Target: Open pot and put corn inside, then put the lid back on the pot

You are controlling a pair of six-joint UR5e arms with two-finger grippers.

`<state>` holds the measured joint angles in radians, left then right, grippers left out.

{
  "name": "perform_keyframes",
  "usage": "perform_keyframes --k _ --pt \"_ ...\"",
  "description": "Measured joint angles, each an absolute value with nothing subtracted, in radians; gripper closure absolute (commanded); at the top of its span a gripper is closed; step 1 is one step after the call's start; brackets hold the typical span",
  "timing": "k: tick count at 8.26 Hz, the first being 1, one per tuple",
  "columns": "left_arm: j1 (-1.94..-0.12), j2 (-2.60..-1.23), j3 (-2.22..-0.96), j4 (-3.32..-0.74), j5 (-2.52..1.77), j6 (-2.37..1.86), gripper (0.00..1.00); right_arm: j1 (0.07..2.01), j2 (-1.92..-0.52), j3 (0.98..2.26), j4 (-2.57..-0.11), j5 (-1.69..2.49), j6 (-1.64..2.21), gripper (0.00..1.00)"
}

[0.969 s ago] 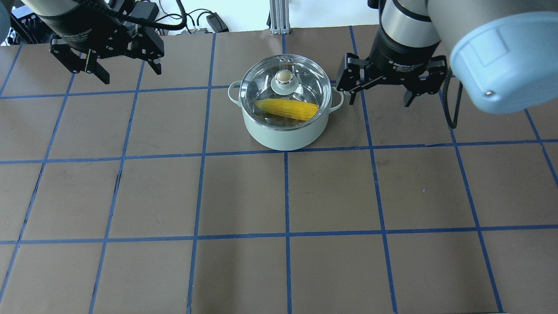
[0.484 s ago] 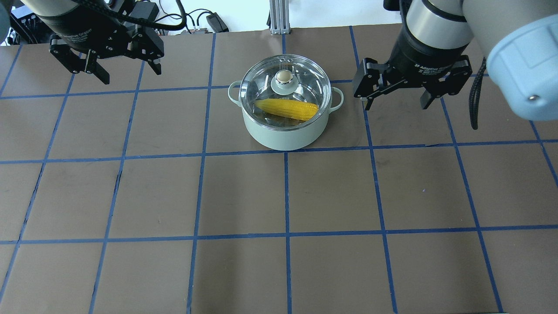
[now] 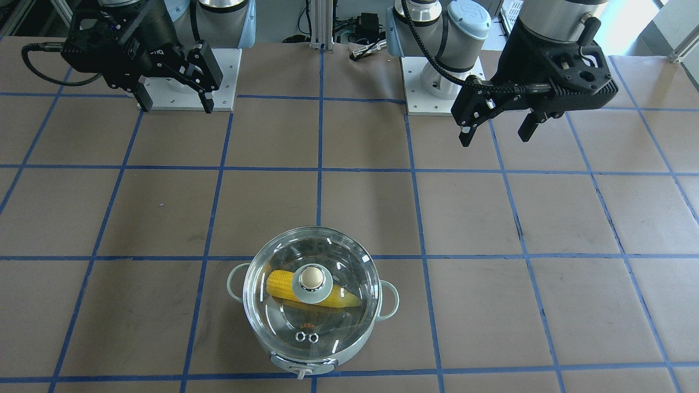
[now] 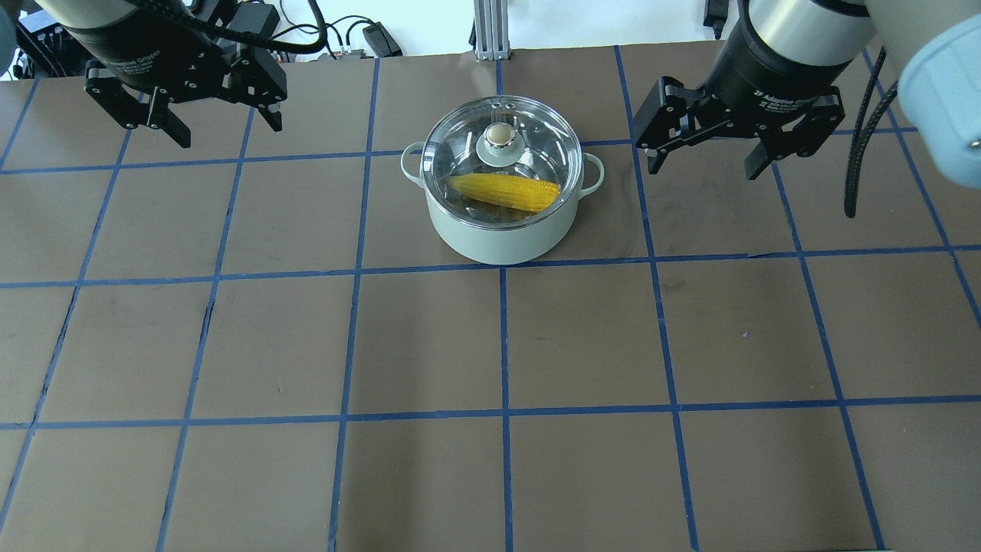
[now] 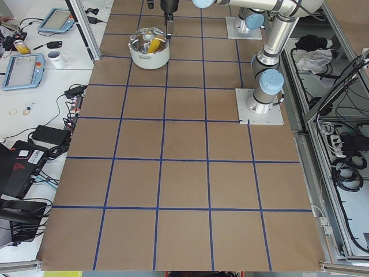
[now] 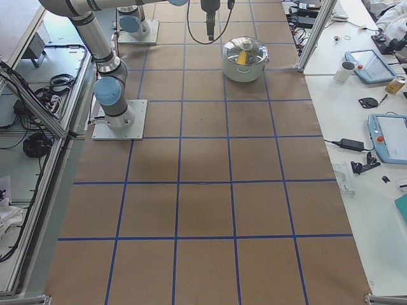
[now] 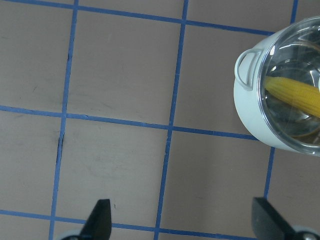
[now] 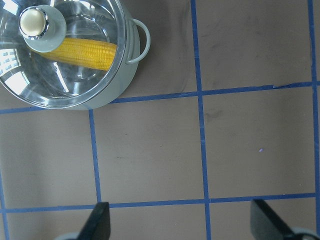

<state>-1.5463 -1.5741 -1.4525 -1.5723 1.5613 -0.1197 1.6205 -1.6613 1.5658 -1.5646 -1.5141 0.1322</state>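
Observation:
The mint-green pot (image 4: 502, 234) stands at the table's far middle with the clear glass lid (image 4: 529, 126) seated on it, cream knob (image 4: 499, 135) up. The yellow corn (image 4: 506, 192) lies inside, seen through the glass. My left gripper (image 4: 230, 132) hovers open and empty far left of the pot. My right gripper (image 4: 703, 170) hovers open and empty to the pot's right, clear of its handle. In the front-facing view the pot (image 3: 389, 300), lid (image 3: 333, 327) and corn (image 3: 279, 283) sit near the bottom, the left gripper (image 3: 495, 140) at right, the right gripper (image 3: 175, 108) at left.
The table is brown paper with a blue tape grid (image 4: 502, 337). The arm bases (image 3: 442, 87) stand on white plates on the robot's side. An aluminium post (image 4: 485, 31) and cables lie beyond the far edge. Side benches hold tablets (image 6: 372, 63) and a mug (image 6: 345, 71).
My right gripper has moved to the right, away from the pot's handle, staying open. The left gripper, pot, lid and corn have not moved.

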Motion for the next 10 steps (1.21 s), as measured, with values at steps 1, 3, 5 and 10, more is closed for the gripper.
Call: perform_keyframes --k 1,3,5,10 --pt "-1.546 -1.574 -1.453 -1.572 1.561 -0.12 0.0 1.619 -1.661 1.565 -1.565 -1.524 0.13 0.0" --pt "-1.546 -1.574 -1.453 -1.572 1.562 -0.12 0.0 1.617 -1.661 1.565 -1.565 -1.532 0.128 0.0" --pt "-1.546 -1.574 -1.453 -1.572 1.562 -0.12 0.0 1.617 -1.662 1.565 -1.562 -1.533 0.128 0.0" --pt "-1.546 -1.574 -1.453 -1.572 1.562 -0.12 0.0 1.617 -1.661 1.565 -1.561 -1.532 0.117 0.0"
